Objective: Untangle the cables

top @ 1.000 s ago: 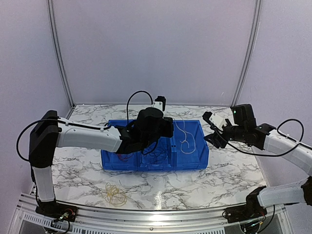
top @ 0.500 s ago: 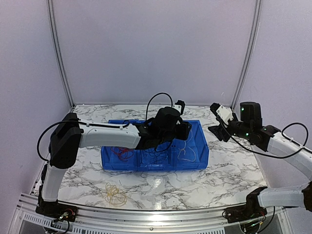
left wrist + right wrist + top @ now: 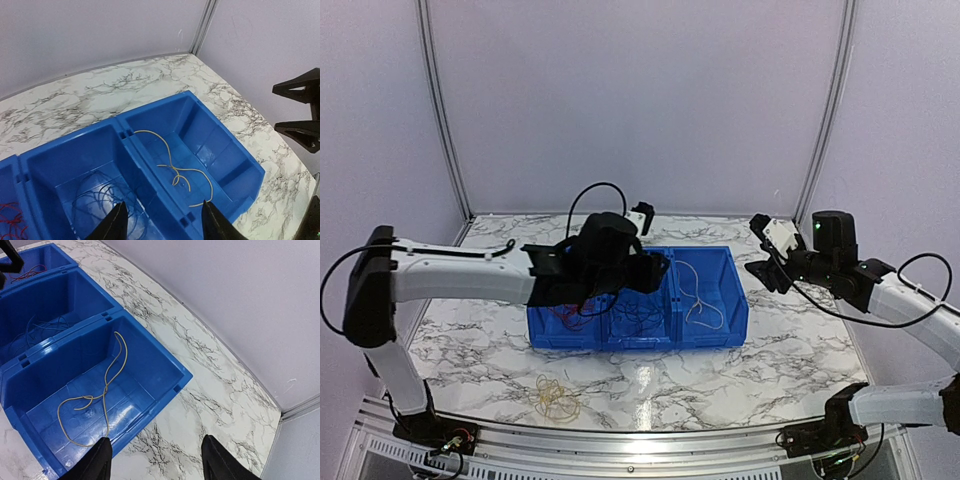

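A blue three-compartment bin (image 3: 640, 343) holds the cables. A red cable (image 3: 568, 315) lies in the left compartment, a dark blue one (image 3: 638, 318) in the middle and a whitish one (image 3: 695, 295) in the right. A yellow cable tangle (image 3: 555, 397) lies on the table in front of the bin. My left gripper (image 3: 653, 268) hovers over the middle compartment, open and empty. In its wrist view (image 3: 162, 225) the whitish cable (image 3: 172, 172) and dark blue cable (image 3: 95, 200) lie below. My right gripper (image 3: 757, 247) is open and empty, right of the bin, above bare table (image 3: 157, 460).
The bin's right rim (image 3: 155, 342) lies just left of my right gripper. The marble table (image 3: 780, 350) runs around the bin. Grey walls and metal posts (image 3: 825, 110) close the back. My right gripper also shows in the left wrist view (image 3: 300, 112).
My left arm swung back to the left, from over the bin's right part to over its middle. The right arm has barely moved since half a second ago.
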Tool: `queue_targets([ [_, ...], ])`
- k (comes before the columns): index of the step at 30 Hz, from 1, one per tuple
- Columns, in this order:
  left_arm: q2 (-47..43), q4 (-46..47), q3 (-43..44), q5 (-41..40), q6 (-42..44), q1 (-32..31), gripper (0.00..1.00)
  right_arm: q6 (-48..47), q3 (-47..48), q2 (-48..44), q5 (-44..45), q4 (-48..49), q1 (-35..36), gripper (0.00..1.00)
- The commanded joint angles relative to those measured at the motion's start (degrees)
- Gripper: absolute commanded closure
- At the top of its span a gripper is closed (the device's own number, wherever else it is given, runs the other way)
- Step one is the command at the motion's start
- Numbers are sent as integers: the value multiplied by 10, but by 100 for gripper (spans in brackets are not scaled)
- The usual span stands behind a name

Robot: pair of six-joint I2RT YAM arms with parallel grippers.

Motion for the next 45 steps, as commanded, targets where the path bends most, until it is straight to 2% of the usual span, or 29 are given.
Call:
queue_targets([
  [1,-132,-41,-129,-56,-27,-4,47,-10,0,-7,-43,-3,-5,39],
  [5,-226,-130,-239,-58,-95,-7,50,-18,2,7,-65,-10,0,39],
  [8,-288,-212,-306,-65,-188,-16,54,-23,6,20,-68,-11,8,40],
  [12,-388,-273,-392,-66,-291,-51,55,-30,7,36,-63,-11,22,40],
  [19,-509,-346,-477,41,-425,-102,55,-35,6,51,-53,-10,44,40],
  [24,-537,-347,-506,45,-435,-111,62,-40,5,54,-43,-9,54,41],
  [28,-518,-351,-504,61,-432,-111,65,-38,4,52,-45,-11,55,41],
  [33,-496,-362,-504,84,-434,-112,73,-38,4,52,-46,-11,56,41],
  [45,-503,-404,-492,114,-420,-113,79,-37,3,51,-47,-13,56,41],
])
